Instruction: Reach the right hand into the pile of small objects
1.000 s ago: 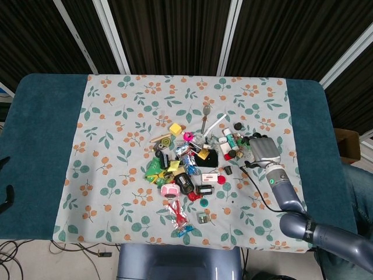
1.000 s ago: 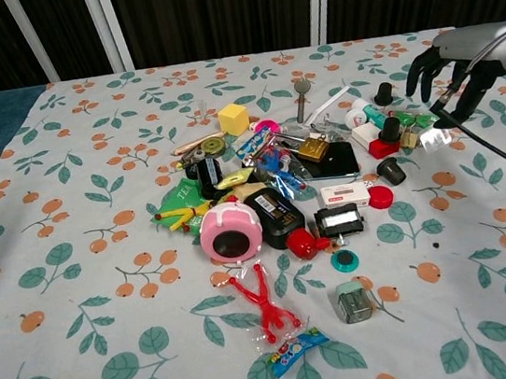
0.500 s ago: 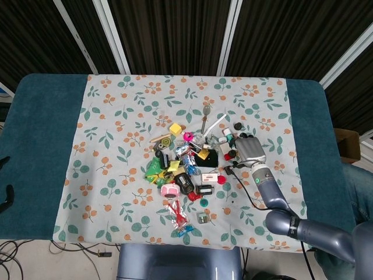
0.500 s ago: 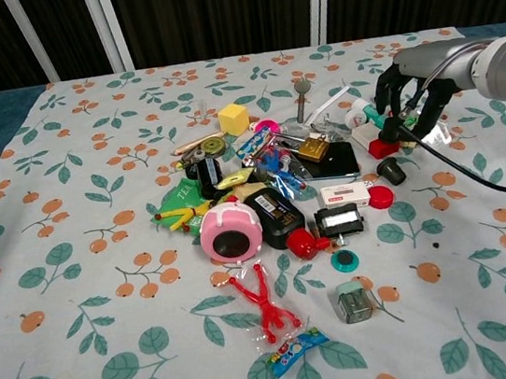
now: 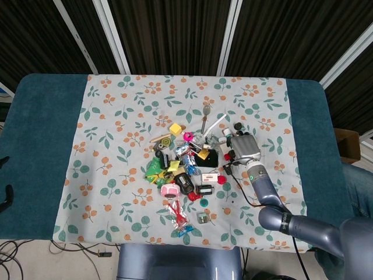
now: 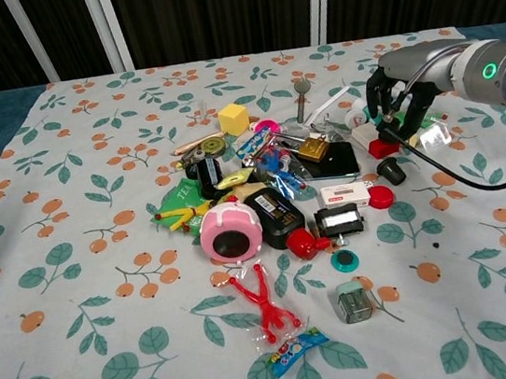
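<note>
**Right hand at the pile's right edge**

Your right hand [image 6: 398, 101] sits over the right-hand edge of the pile [image 6: 272, 187], palm down, with its dark fingers [image 6: 381, 105] curled downward and apart from one another. The fingertips hang just above, or touching, a red block [image 6: 382, 147] and the small white and teal pieces beside it; you cannot tell from either view whether they make contact, and nothing shows as held. In the head view the same hand [image 5: 243, 148] covers the pile's right fringe, next to a black cap [image 5: 238, 125].

The pile lies in the middle of the floral cloth [image 6: 76, 271] on the desk [image 5: 41, 146]. A black phone [image 6: 341, 159] lies just left of the hand. Nearer the front are a white card [image 6: 345, 195], a red disc [image 6: 381, 196] and a small black cup [image 6: 389, 170]. At the pile's front left sits a pink round case [image 6: 230, 233], and at its back edge a yellow cube [image 6: 233, 117] and a piece of cutlery. A red stick figure [image 6: 263, 307] lies apart in front.

Your left hand [image 5: 4, 195] shows only as dark tips at the left edge of the head view; its state cannot be told.
</note>
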